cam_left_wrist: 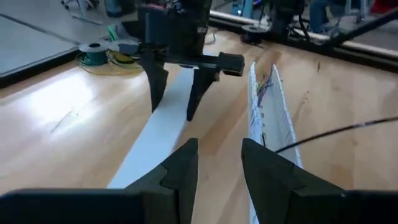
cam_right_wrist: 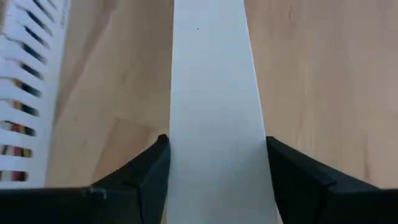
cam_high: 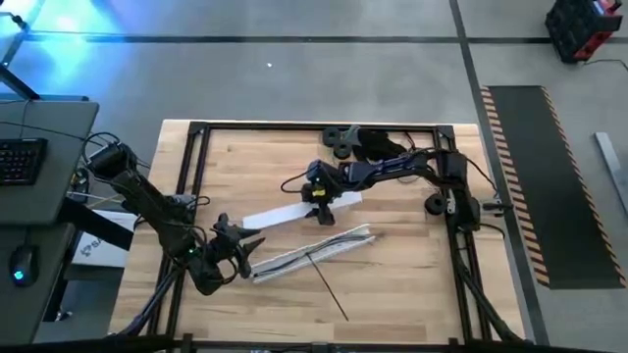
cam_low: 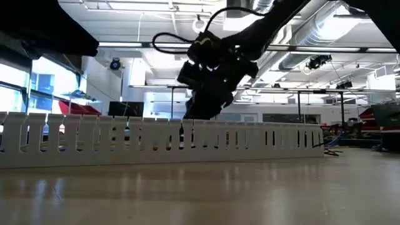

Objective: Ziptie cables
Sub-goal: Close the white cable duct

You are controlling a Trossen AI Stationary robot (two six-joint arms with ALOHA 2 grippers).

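Note:
The cables lie inside a white comb-toothed rail near the table's middle, and their coloured ends show through its slots. A flat white strip lies just beyond the rail. My right gripper points down over the strip and is open, with one finger at each long edge. My left gripper is open and holds nothing; it hovers low at the strip's left end, beside the rail. A thin dark strand runs from the rail toward the near edge. My right gripper comes at the white strip from above, its fingers across the strip's width, one at each long edge. The strip lies flat on the table. I cannot tell whether the fingers touch its edges.
Black spools and parts sit at the table's far edge. A coil of green and yellow wire lies beyond the strip. A black metal frame borders the table. Bare wood lies at the near right of the rail.

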